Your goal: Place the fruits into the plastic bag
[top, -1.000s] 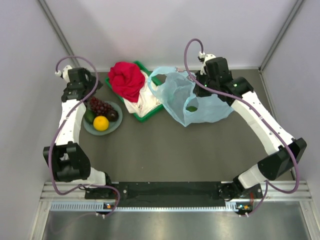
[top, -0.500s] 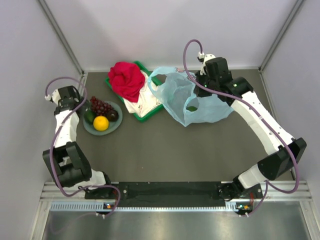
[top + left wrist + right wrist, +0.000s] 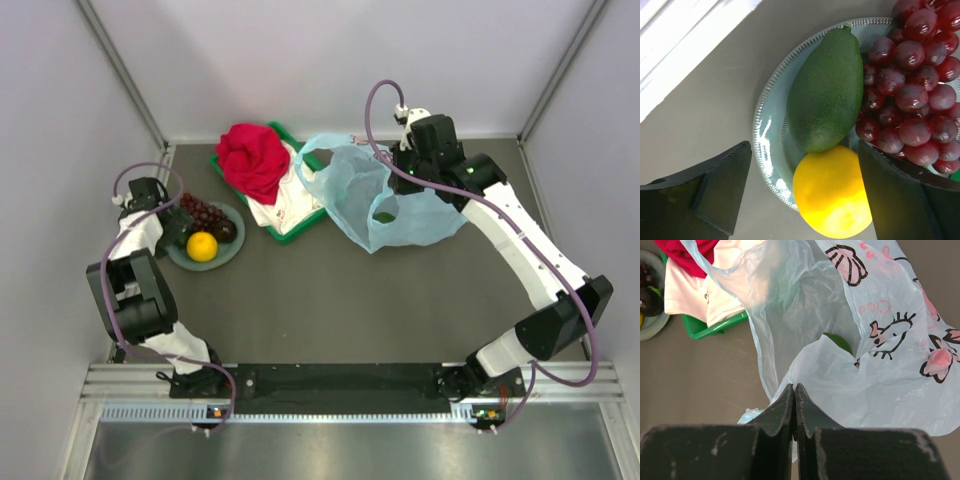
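The citrus (image 3: 832,197), the dark green fruit (image 3: 825,95) and the grapes (image 3: 912,100) lie on the grey-green plate (image 3: 767,130). My left gripper (image 3: 804,150) is open just above them, its fingers either side of the citrus. In the top view the left gripper (image 3: 170,218) is at the plate's (image 3: 232,250) left edge, with the citrus (image 3: 202,246), the grapes (image 3: 200,212) and a dark round fruit (image 3: 227,230) on the plate. My right gripper (image 3: 794,387) is shut on the plastic bag's (image 3: 880,385) edge. A green fruit (image 3: 837,342) lies inside the bag (image 3: 420,215).
A green tray (image 3: 290,232) with a red cloth (image 3: 252,160) and white cloths stands between the plate and the bag, touching the bag's handle. The enclosure's walls stand close behind and to the left of the plate.
My left arm has folded back to the left, and its gripper has come from behind the plate down over the plate's left edge. The right arm and the bag have not moved.
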